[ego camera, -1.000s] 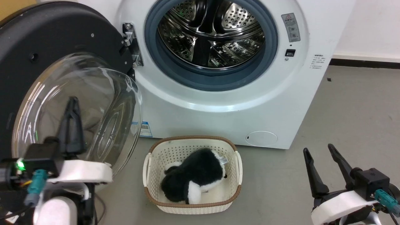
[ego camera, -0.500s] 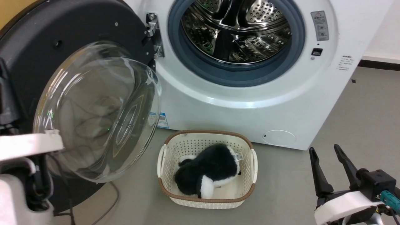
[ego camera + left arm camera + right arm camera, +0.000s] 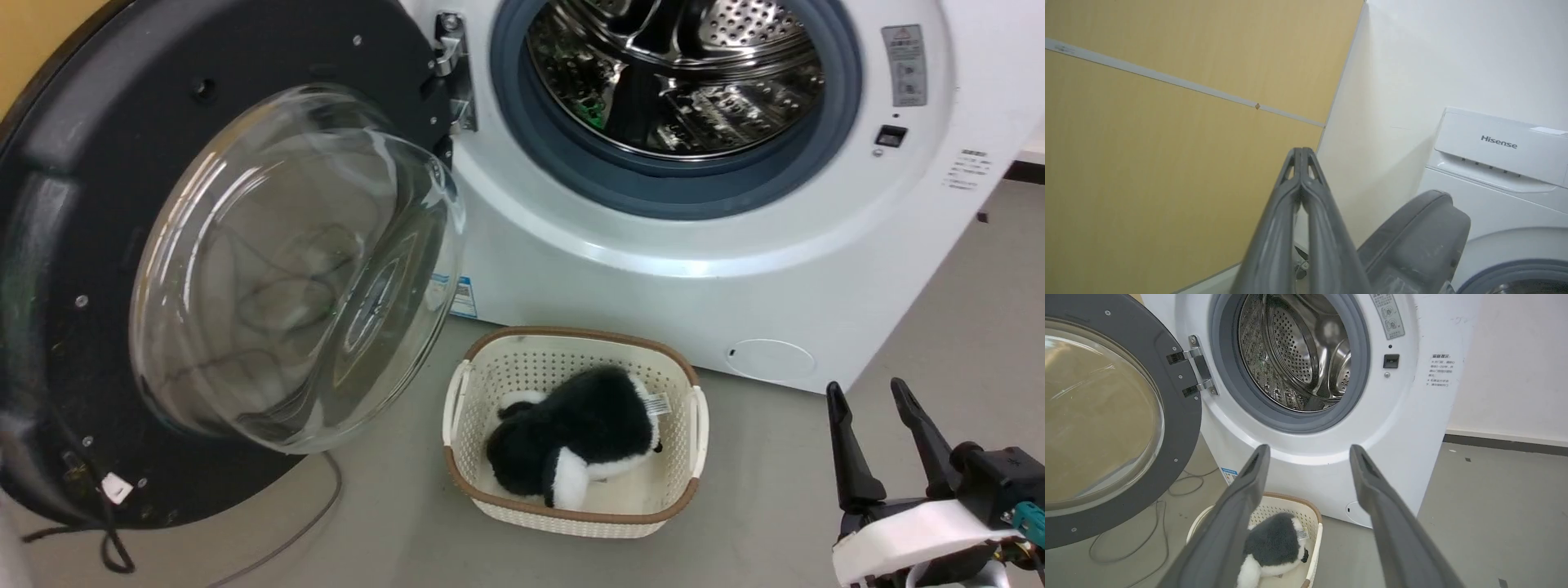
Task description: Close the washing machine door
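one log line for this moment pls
large round glossy black washing machine door: wide open | left gripper: shut, empty | right gripper: open, empty | cream perforated basket: holds black-and-white plush toy

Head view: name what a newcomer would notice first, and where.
The door catches the eye first, standing wide open at left with its bulging glass bowl facing the camera. Next comes the shiny steel drum, gaping at top centre in the washing machine. In front of the machine, a cream basket holds a black-and-white plush toy, and the open right gripper is at lower right.
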Motion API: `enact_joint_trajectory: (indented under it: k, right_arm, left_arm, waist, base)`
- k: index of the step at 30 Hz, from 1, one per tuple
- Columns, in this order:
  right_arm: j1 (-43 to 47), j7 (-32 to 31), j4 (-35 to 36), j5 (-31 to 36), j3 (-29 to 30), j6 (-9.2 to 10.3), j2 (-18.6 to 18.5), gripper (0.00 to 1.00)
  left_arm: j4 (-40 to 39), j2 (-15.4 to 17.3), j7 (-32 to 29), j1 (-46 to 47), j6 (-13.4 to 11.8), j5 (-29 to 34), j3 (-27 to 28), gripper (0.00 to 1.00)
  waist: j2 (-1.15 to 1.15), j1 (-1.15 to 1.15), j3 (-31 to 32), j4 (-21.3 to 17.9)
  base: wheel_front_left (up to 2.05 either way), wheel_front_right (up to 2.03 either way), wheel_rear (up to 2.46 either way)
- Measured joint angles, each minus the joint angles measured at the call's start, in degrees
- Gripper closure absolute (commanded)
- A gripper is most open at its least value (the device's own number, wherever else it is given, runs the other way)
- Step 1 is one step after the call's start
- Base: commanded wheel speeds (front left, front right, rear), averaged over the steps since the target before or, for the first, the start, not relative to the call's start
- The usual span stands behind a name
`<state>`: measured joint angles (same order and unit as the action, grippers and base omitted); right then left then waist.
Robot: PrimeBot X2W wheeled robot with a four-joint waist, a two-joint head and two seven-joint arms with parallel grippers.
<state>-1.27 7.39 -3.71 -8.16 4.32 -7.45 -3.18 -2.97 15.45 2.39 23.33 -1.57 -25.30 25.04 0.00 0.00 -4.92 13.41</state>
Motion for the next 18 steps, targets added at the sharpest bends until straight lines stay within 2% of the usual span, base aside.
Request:
enact_joint_trajectory:
  k: [5, 12, 18]
  right_arm:
    - [0.0, 0.6, -0.6, -0.6, 0.2, 0.00, 0.0, 0.00]
    - [-0.2, 1.4, -0.9, -1.0, 0.3, 0.01, 0.0, 0.00]
    - [-0.7, 2.1, -1.0, -1.3, 0.2, 0.00, 0.0, 0.00]
  left_arm:
    - [4.8, 0.0, -6.1, 2.6, -1.4, -8.6, 3.4, 1.00]
    - [9.7, 0.8, -13.7, 3.2, -1.2, -17.1, 6.7, 1.00]
    - [10.8, 0.8, -21.8, 2.5, 3.7, -23.8, 7.0, 1.00]
  waist:
    - [0.00, 0.00, -0.4, 1.2]
    - [0.00, 0.00, -1.0, 2.3]
    - [0.00, 0.00, -1.6, 3.2]
  base:
    - [0.00, 0.00, 0.00]
    - [0.00, 0.00, 0.00]
    - [0.00, 0.00, 0.00]
